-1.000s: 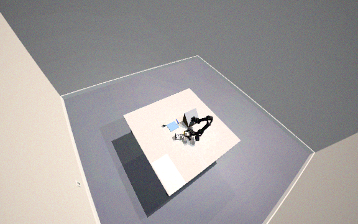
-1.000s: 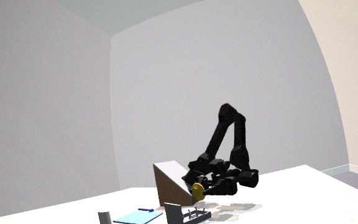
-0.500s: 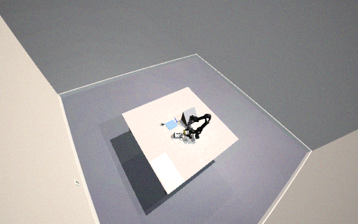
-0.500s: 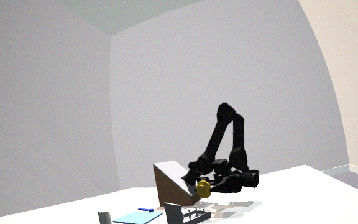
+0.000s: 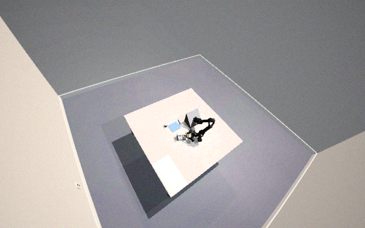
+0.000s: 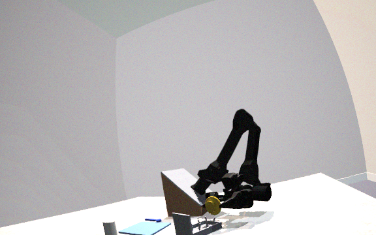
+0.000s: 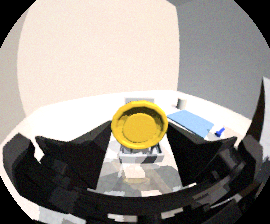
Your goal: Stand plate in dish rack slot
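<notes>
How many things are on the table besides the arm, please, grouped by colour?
Yellow: 1, the plate held in the gripper
Blue: 2, the flat board and the small pen
Grey: 2, the dish rack and the cylinder
Brown: 1, the wedge
Total: 6

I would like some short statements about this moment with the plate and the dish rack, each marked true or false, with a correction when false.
1. The pincer is shut on the yellow plate. True.
2. The plate already stands in a slot of the dish rack. False: it is held above the rack, not between the rails.
3. A light blue flat board lies on the table beside the rack. True.
4. The plate lies flat on the brown wedge. False: it is held on edge, off the wedge.
5. The wrist view shows the plate's round face. True.
</notes>
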Controlling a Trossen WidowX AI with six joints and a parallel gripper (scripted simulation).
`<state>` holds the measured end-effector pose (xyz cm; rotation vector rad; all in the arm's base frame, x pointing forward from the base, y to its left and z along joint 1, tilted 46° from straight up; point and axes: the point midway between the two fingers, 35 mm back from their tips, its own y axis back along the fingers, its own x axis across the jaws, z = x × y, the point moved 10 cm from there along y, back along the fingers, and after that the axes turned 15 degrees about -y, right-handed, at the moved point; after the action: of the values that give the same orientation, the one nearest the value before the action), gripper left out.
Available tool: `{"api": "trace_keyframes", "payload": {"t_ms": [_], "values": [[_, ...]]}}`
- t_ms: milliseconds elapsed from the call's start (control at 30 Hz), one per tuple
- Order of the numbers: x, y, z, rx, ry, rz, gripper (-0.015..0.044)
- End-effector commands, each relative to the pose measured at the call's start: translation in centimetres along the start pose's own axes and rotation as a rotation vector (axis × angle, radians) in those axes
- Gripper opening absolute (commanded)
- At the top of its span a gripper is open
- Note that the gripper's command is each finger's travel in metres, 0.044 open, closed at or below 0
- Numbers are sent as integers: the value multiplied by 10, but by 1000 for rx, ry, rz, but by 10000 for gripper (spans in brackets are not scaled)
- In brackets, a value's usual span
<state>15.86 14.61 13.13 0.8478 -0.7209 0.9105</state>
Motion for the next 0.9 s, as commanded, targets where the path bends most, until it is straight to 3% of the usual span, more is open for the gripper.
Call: {"api": "trace_keyframes", "payload": {"t_ms": [0,867], "values": [[-6,-7,-7,-1,8,-4,0],[-11,-29,-7,-3,-20,11,0]]}}
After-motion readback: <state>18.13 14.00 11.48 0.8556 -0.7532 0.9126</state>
